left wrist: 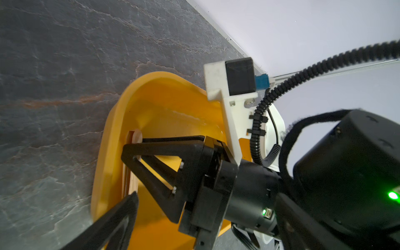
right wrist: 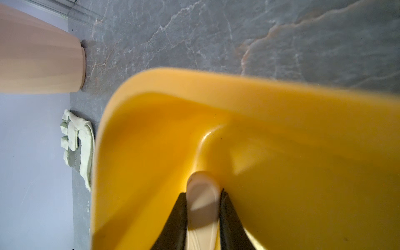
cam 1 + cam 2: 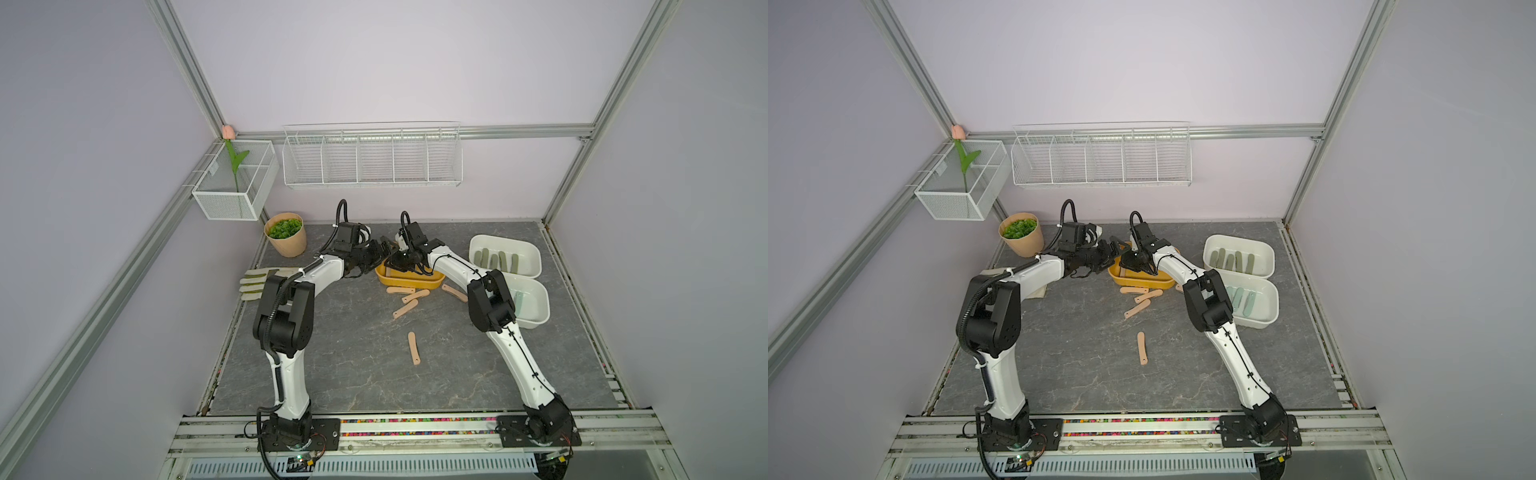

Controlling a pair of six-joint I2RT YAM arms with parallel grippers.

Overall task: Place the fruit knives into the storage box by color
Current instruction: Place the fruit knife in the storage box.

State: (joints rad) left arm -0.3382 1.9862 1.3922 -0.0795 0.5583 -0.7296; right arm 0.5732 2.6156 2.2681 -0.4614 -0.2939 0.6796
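Observation:
A yellow storage box (image 3: pixel 409 284) (image 3: pixel 1142 283) stands at the back centre of the table. My right gripper (image 3: pixel 401 259) (image 2: pixel 202 191) is down inside it, shut on a peach-pink fruit knife (image 2: pixel 201 195) that lies along the box wall (image 1: pixel 160 97). My left gripper (image 3: pixel 378 251) (image 3: pixel 1109 249) hovers open at the box's left end, holding nothing. Several peach-pink knives (image 3: pixel 409 297) lie just in front of the box, and one lies alone nearer me (image 3: pixel 413 349). Olive green knives (image 3: pixel 498 259) fill the far white box, and pale mint knives (image 3: pixel 1241 299) lie in the near white box.
The two white boxes (image 3: pixel 478 243) (image 3: pixel 540 320) stand at the right edge, partly behind my right arm. A work glove (image 3: pixel 257 282) lies at the left edge and a potted plant (image 3: pixel 286 235) stands at the back left. White wire baskets (image 3: pixel 372 156) hang on the walls.

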